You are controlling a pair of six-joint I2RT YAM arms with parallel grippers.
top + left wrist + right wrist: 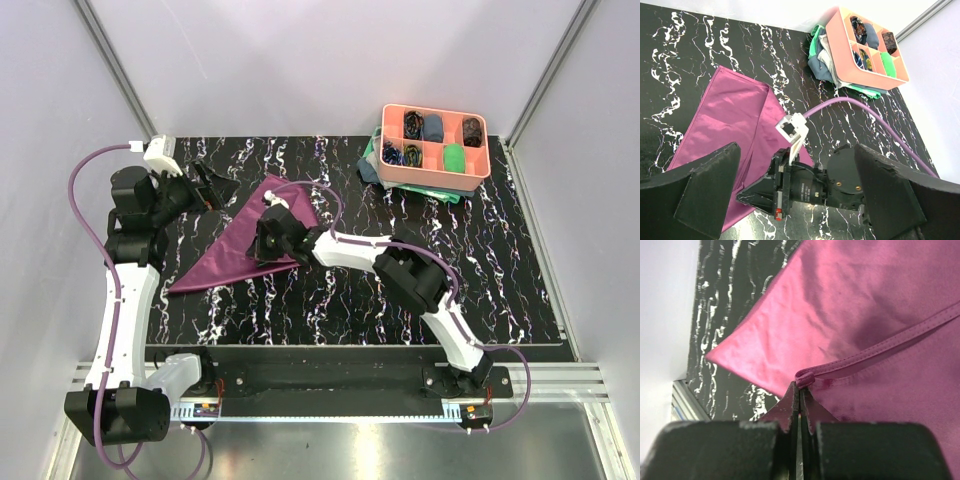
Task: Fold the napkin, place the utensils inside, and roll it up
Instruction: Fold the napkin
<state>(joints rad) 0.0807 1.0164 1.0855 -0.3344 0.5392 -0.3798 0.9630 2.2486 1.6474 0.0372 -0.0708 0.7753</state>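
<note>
The plum-purple napkin (230, 250) lies folded in a long triangle on the left half of the black marbled table, and it also shows in the left wrist view (725, 120). My right gripper (264, 250) is low over its right edge. In the right wrist view the right gripper (800, 390) is shut on the napkin's (865, 305) hemmed edge, pinching a small fold of the seam. My left gripper (213, 186) is open and empty, raised to the left of the napkin's far corner; its fingers (710, 190) frame the right arm's wrist. The spoon and fork are out of view.
A pink compartment tray (430, 178) with small cloth rolls stands at the back right on a teal-green cloth (371, 160); both also show in the left wrist view, the tray (840, 65) and the cloth (815, 42). A purple cable (875, 117) loops over the right arm.
</note>
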